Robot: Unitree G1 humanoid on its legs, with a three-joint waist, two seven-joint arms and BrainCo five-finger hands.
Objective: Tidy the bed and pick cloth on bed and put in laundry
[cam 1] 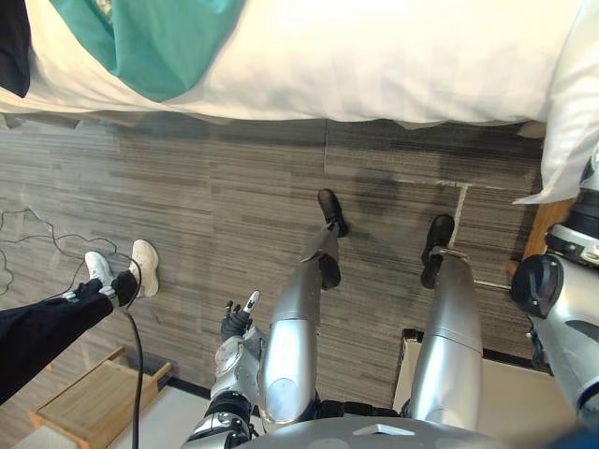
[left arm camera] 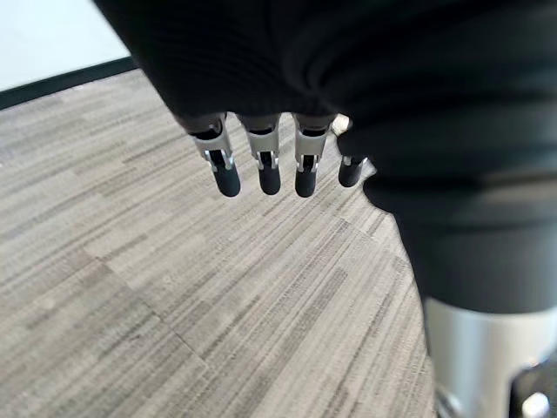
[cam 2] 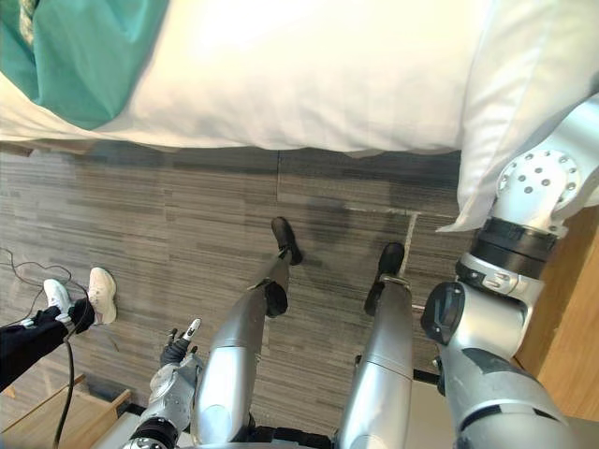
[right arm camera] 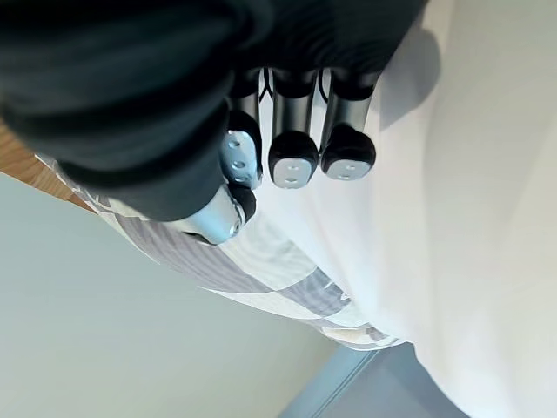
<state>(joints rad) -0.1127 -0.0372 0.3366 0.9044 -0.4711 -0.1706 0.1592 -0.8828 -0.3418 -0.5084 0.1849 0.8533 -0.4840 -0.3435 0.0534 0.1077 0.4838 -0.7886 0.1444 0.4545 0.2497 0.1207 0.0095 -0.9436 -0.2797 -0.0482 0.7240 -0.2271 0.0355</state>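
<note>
A teal cloth (cam 1: 159, 47) lies on the white duvet (cam 1: 393, 56) of the bed, near its left end. A dark cloth (cam 1: 11, 47) shows at the far left edge of the bed. A white pillow (cam 2: 524, 84) hangs over the bed's right corner. My left hand (cam 1: 236, 323) hangs low beside me over the floor, its fingers (left arm camera: 261, 165) straight and holding nothing. My right arm reaches up by the pillow. In the right wrist view my right hand (right arm camera: 296, 157) has its fingers curled, thumb against them, right next to white bedding (right arm camera: 470, 218), with nothing seen in its grasp.
A person's leg in dark trousers with white shoes (cam 1: 142, 262) stands on the grey plank floor (cam 1: 187, 206) at my left. A low wooden crate (cam 1: 94, 398) sits at the lower left. Wooden furniture (cam 2: 571, 318) stands at the right, by the bed's corner.
</note>
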